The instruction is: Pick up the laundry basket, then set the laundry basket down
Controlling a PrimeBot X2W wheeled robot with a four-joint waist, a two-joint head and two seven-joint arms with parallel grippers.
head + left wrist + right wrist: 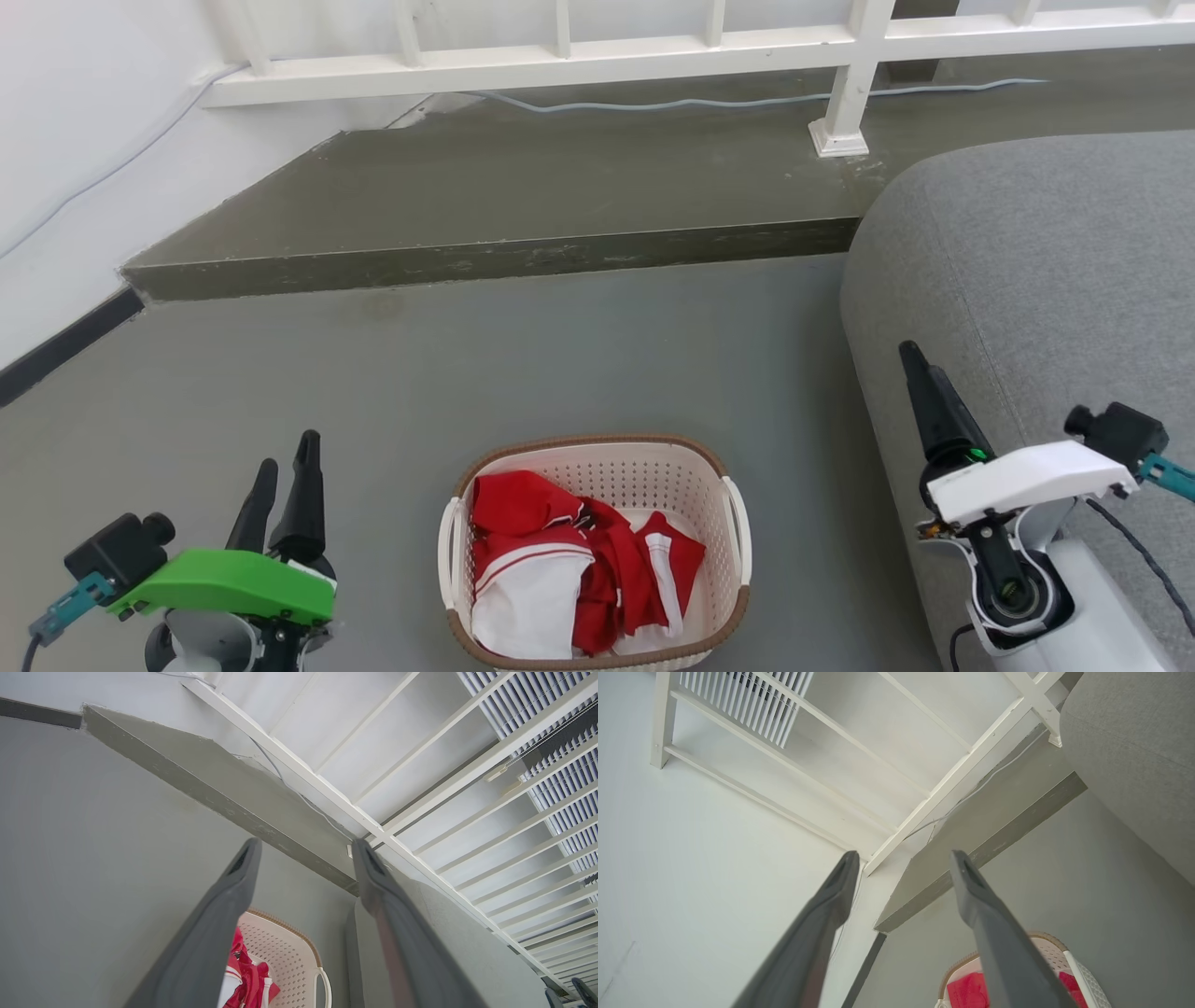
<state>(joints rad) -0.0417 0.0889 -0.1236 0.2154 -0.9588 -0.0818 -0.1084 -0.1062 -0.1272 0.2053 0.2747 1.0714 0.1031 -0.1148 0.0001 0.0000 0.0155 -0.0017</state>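
Grey floor (560, 355), step (485, 196) and white railing (560, 61) far, sofa (1046, 261) right. One laundry basket (607, 471) near, clothes (560, 551) inside, between left gripper (306, 845) and right gripper (903, 857), both jaws released.

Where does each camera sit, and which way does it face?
Head: on the head, facing forward and down; laundry basket between left end effector and right end effector.
Left wrist: on that wrist, along its own fingers toward the step.
Right wrist: likewise, fingers toward the white wall.
All share the laundry basket and step.
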